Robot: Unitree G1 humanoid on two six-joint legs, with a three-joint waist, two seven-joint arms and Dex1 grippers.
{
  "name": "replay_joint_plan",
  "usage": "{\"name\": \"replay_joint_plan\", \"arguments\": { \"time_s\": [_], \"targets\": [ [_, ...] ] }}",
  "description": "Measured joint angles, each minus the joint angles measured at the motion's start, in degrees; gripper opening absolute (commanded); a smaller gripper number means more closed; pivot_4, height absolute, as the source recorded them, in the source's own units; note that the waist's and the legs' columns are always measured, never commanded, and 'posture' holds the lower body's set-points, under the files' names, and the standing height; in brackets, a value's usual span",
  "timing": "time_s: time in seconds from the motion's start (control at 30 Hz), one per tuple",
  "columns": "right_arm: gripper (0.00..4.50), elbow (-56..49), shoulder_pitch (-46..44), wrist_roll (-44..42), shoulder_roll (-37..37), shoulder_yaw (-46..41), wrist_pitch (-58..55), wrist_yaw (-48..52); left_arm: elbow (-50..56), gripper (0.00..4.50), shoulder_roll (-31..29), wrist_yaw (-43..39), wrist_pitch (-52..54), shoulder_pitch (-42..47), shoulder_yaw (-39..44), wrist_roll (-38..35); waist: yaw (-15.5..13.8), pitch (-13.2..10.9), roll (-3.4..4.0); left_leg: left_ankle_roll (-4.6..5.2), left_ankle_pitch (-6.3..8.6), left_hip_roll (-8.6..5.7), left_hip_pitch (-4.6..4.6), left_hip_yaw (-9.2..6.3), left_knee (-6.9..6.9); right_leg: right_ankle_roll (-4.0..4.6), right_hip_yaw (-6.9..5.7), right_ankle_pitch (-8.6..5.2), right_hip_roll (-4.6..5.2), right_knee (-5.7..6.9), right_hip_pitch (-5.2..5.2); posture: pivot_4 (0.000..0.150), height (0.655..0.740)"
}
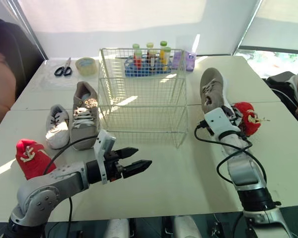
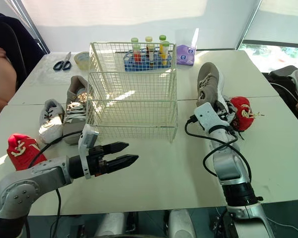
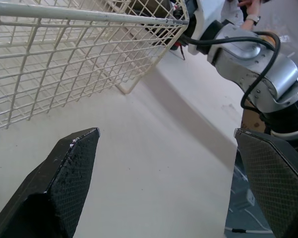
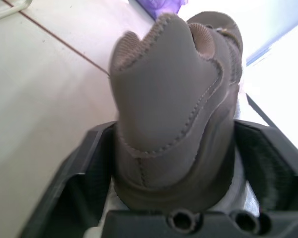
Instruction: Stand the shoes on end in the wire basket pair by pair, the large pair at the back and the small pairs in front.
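1. The wire basket (image 1: 139,119) stands in the middle of the white table (image 1: 179,173), and there is no shoe inside it.
2. The left gripper (image 1: 143,156) hangs a little above the table, just in front of the basket. Its two fingers (image 3: 64,183) are spread wide apart and they hold nothing.
3. The right gripper (image 4: 176,173) is at the heel of the right grey shoe (image 1: 211,89), to the right of the basket. One finger is on each side of the heel. The fingers seem to press on it, but at this close view I cannot be fully sure of the contact.
4. The right grey shoe has its toe pointing away from the robot.
5. The right red shoe (image 1: 247,118), a small one, lies just beside the right gripper, on its outer side.
6. On the left of the basket the left grey shoe (image 1: 84,114) lies close to the basket wall, sole down.
7. The small white shoe (image 1: 57,128) lies just beside it, on the side away from the basket.
8. The left red shoe (image 1: 32,156) lies nearer to the robot, beside the left arm and apart from the white shoe.
9. Behind the basket there is a blue rack of bottles (image 1: 149,62). A roll of tape (image 1: 86,65) and scissors (image 1: 63,69) lie at the far left of the table.
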State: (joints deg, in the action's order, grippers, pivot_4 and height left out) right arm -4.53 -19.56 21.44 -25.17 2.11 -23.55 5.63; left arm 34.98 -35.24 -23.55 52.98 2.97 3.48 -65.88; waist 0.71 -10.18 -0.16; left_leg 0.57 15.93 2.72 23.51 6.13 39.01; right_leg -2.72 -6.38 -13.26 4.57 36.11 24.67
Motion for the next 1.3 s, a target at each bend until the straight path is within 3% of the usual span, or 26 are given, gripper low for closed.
{"name": "replay_joint_plan", "arguments": {
  "time_s": [0.17,0.6,0.73,0.87,1.1,1.2,1.3],
  "targets": [
    [0.30,0.9,-0.6,0.2,-0.1,-0.3,0.7,-0.3,0.0,4.50,-0.1,-0.1,0.0,-0.9,0.0,0.0,0.0,0.0,-0.01,0.00,0.00,0.00,0.00,0.00,0.00,-0.01,0.00,-0.01,0.02,0.00,0.00,0.150,0.7400],
    [0.30,-4.1,-2.9,-6.7,1.0,-5.8,-1.2,2.2,-0.8,4.50,-1.6,-2.6,0.2,-1.1,1.0,-0.7,0.0,-0.2,0.23,0.00,0.00,0.01,0.12,0.01,-0.03,-0.01,0.00,0.01,0.01,0.01,0.16,0.150,0.7400],
    [0.30,-4.9,-12.6,-11.1,-1.6,-11.8,-4.0,3.1,-2.9,4.50,-6.5,-5.4,1.2,-0.6,7.7,-6.3,0.1,-0.4,0.45,-0.11,-0.10,0.01,0.75,0.01,0.00,-0.04,-0.01,0.24,-0.05,0.21,0.83,0.150,0.7400],
    [0.30,-6.3,-23.0,-16.0,-4.8,-18.7,-4.4,3.5,-4.2,4.50,-10.5,-7.9,2.5,0.1,11.9,-11.5,-0.2,-0.4,0.45,-0.14,-0.11,0.01,0.82,-0.05,-0.07,-0.10,-0.08,0.21,-0.07,0.14,0.81,0.150,0.7400],
    [0.30,0.5,-34.3,-34.0,-16.3,-21.7,-0.6,25.4,-12.2,4.50,-22.0,-7.9,4.2,8.5,22.9,-31.9,0.1,-0.5,0.45,-0.05,-0.05,0.00,0.82,0.01,-0.07,-0.14,-0.10,0.20,-0.05,0.01,0.78,0.150,0.7400],
    [0.30,4.7,-40.2,-41.2,-21.2,-21.1,-2.1,36.5,-21.2,4.50,-28.5,-8.2,4.3,15.3,26.1,-32.6,0.1,-0.6,0.42,-0.05,-0.06,0.00,0.82,0.01,-0.09,-0.13,-0.12,0.20,-0.11,0.02,0.80,0.150,0.7400],
    [0.30,5.2,-44.7,-48.2,-23.7,-19.2,-5.1,46.4,-31.8,4.50,-34.8,-11.6,4.4,22.8,27.6,-28.4,0.3,-0.6,0.42,-0.04,-0.05,-0.01,0.75,0.12,-0.10,-0.14,-0.09,0.20,-0.11,0.03,0.79,0.150,0.7400]
  ]
}}
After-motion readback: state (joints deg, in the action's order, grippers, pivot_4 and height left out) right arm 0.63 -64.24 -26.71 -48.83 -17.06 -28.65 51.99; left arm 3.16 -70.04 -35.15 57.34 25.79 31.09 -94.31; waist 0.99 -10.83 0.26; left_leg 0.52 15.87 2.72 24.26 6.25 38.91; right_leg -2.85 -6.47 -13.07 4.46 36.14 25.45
